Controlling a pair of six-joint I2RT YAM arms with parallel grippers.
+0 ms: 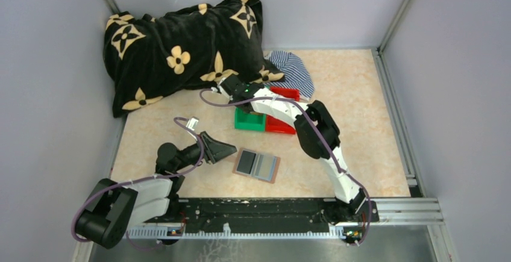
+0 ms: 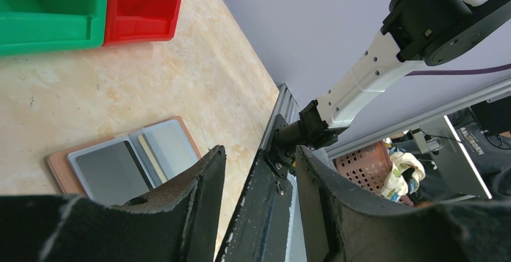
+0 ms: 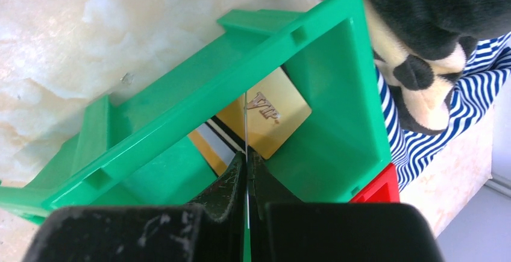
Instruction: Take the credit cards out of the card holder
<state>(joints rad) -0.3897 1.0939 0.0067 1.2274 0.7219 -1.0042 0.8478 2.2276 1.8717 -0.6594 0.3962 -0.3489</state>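
The card holder (image 1: 257,165) lies open and flat on the table (image 1: 361,123), near the front rail and between my 2 arm bases, its brown border showing around the inner panels. A dark grey card (image 2: 111,171) sits in one half and a pale silver card (image 2: 170,146) in the other. A narrow gold-tan edge shows between them.

My left gripper (image 2: 259,165) hovers just to the left of the holder, apart from it. Its fingers (image 2: 202,184) are spread with nothing between them.

Beyond the holder stands a green bin (image 1: 249,119), with a red bin (image 1: 280,124) touching its right side. My right gripper (image 3: 246,161) hangs over the green bin, jaws pinched tight on 1 thin card (image 3: 246,123), which I see only edge-on as a fine pale line. I cannot tell whether its lower edge touches the bin floor. On that floor lies a gold card (image 3: 265,111) with slanted lettering. A second card with gold and dark stripes peeks out beside it, partly hidden behind the bin wall and my fingers.

Behind the bins lies a crumpled blue-and-white striped cloth (image 1: 292,69). A black blanket with tan flowers (image 1: 181,51) is heaped in the far left corner, and its edge comes close to my right wrist.
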